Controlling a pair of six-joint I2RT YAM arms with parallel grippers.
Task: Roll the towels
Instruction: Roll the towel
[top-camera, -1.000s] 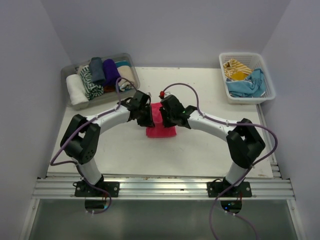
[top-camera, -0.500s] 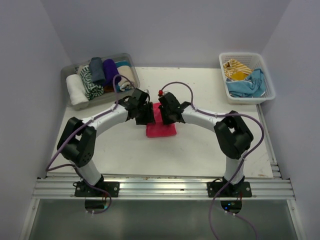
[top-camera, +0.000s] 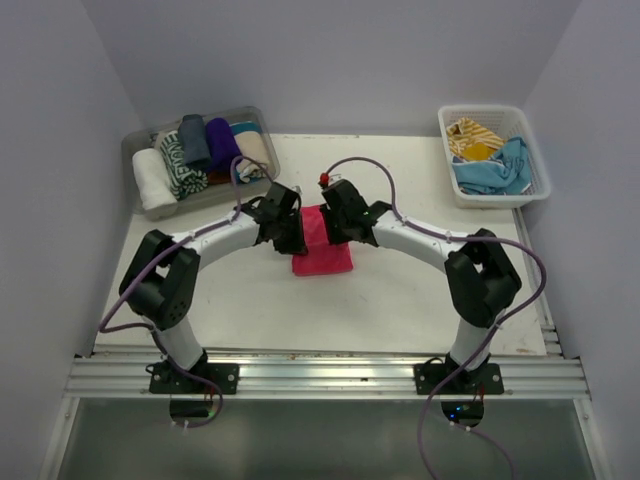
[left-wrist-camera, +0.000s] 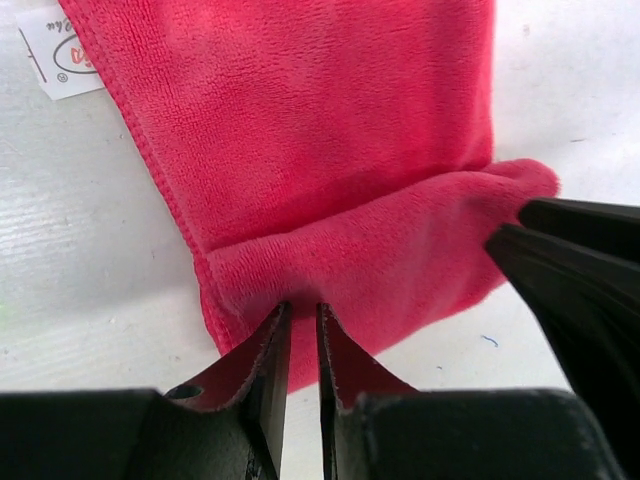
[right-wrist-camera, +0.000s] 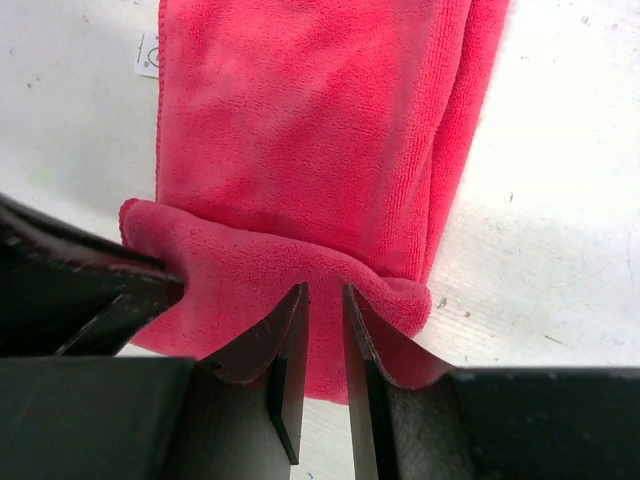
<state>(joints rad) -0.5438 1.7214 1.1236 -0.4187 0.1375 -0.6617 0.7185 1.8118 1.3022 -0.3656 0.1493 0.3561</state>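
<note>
A hot pink towel (top-camera: 324, 257) lies flat on the middle of the table, its near end folded over. My left gripper (top-camera: 293, 232) is nearly shut above the left part of that fold (left-wrist-camera: 380, 250), holding nothing. My right gripper (top-camera: 338, 228) is slightly open above the right part of the fold (right-wrist-camera: 250, 270), with nothing between its fingertips (right-wrist-camera: 325, 295). Each wrist view shows the other gripper's fingers (left-wrist-camera: 580, 270) (right-wrist-camera: 80, 290) beside its own. A mustard-yellow striped towel (top-camera: 472, 135) and a light blue towel (top-camera: 495, 172) lie in the basket.
A clear tray (top-camera: 134, 148) at the back left holds several rolled towels. A white lattice basket (top-camera: 531, 150) stands at the back right. A white label (left-wrist-camera: 55, 55) sticks out at the pink towel's left edge. The metal rail runs along the near edge.
Both grippers have stayed above the towel's near fold, the right one edging slightly away from its base. The right arm's elbow swung left, then partly back right. The towel has barely moved.
</note>
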